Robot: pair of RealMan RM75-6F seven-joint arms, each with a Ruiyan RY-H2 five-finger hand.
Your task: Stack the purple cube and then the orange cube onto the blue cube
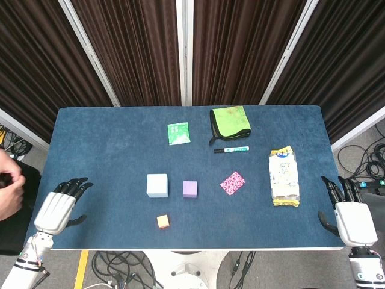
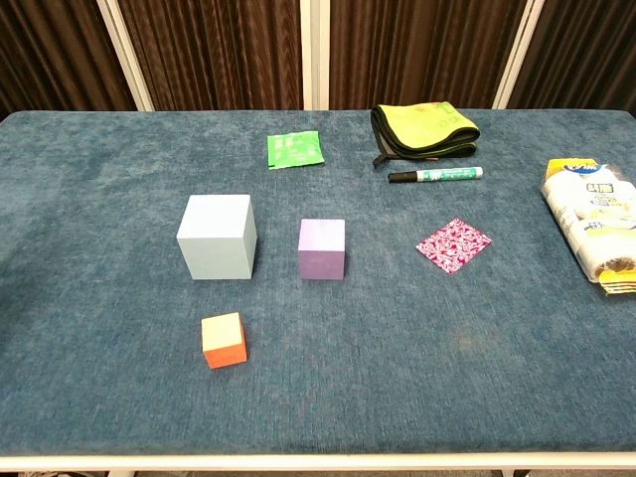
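A pale blue cube [image 1: 157,185] [image 2: 218,237] stands near the table's middle, the largest of the three. Just right of it, apart by a small gap, sits the purple cube [image 1: 190,189] [image 2: 322,248]. The small orange cube [image 1: 163,221] [image 2: 225,340] lies in front of the blue one, closer to the front edge. My left hand [image 1: 60,205] hovers above the table's left front corner, fingers apart, holding nothing. At the right front corner my right hand [image 1: 348,214] is likewise open and empty. Only the head view shows the hands.
A green packet [image 1: 178,133], a folded green cloth [image 1: 230,122] and a marker [image 1: 231,149] lie at the back. A pink patterned square [image 1: 233,183] and a snack bag [image 1: 284,176] lie to the right. A person's hand [image 1: 7,186] shows at the far left edge.
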